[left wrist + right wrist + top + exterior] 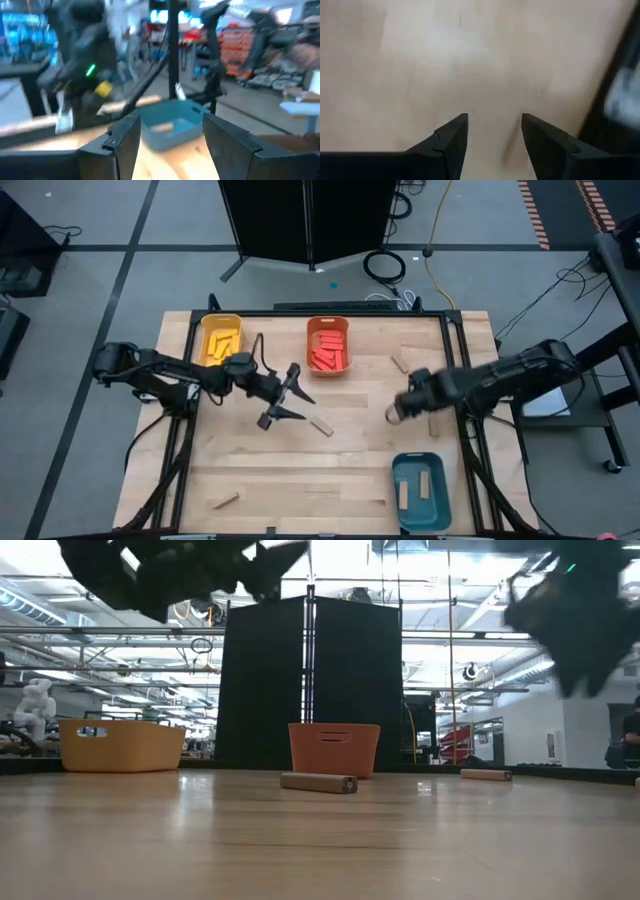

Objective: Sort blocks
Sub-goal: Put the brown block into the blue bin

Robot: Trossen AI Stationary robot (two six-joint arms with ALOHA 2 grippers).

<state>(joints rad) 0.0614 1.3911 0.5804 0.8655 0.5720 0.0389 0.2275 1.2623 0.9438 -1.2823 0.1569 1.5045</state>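
Both arms hang dark along the top edge, above the desk. Below the left tool a tan block lies flat, the orange bin behind it. A second block lies below the right arm; the yellow bin stands far off.
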